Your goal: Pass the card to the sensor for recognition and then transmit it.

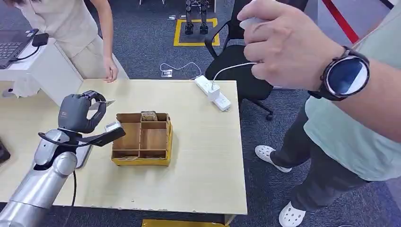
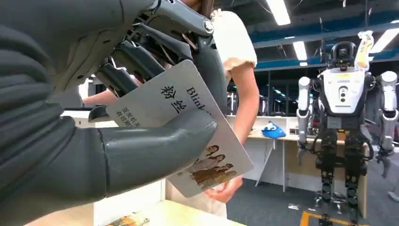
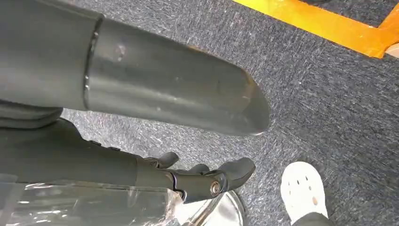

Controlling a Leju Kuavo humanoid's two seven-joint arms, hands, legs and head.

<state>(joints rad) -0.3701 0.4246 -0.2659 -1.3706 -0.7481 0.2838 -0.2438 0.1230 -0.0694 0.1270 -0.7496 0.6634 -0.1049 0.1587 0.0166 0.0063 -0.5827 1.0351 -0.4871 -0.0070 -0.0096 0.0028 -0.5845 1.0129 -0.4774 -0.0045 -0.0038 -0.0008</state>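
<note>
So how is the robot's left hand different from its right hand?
The left hand is raised over the table and pinches a card; the right hand hangs down over the carpet and holds nothing. The left hand's fingers close on the card; the right hand's fingers are loosely apart. Both are dark grey.

One card (image 2: 181, 127), pinched in one robot hand (image 1: 80, 112). One wooden organiser box (image 1: 142, 138) on the surface (image 1: 203, 156); one power strip (image 1: 213, 92) beyond it. Two people stand nearby.
</note>
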